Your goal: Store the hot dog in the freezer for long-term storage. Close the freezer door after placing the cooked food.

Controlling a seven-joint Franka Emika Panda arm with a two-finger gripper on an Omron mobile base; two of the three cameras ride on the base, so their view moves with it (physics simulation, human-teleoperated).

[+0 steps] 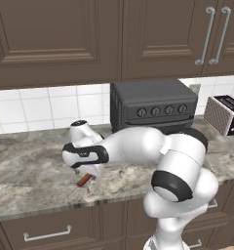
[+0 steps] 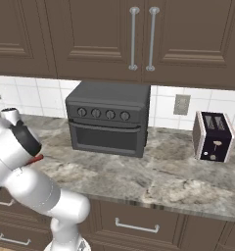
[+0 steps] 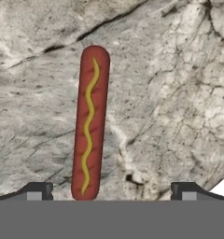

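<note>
The hot dog (image 3: 89,125) is taken as the landmark. It is a slender reddish-brown sausage marked with a wavy yellow line along its length, and it is seen lying flat on the grey marbled table (image 3: 170,93).

In the hand view, the claw (image 3: 111,190) is positioned above the table with its jaws spread wide. One dark fingertip (image 3: 37,191) is located left of the hot dog's near end, and the other is located well to its right. Nothing is gripped between them; the hot dog's near end lies between the two tips, closer to the left one.

In the left base view, the hot dog (image 1: 85,179) is seen near the front edge of the table (image 1: 26,180), directly below the robot's wrist. To the right of the hot dog and further back, a dark grey toaster oven (image 1: 153,105) is set against the tiled wall. Further right again, a toaster (image 1: 225,114) is seen at the edge of the picture.

In the right base view, one end of the hot dog (image 2: 36,159) is visible beside the wrist. The toaster oven (image 2: 109,117) stands to its right, and the toaster (image 2: 212,136) is placed beyond that.
</note>
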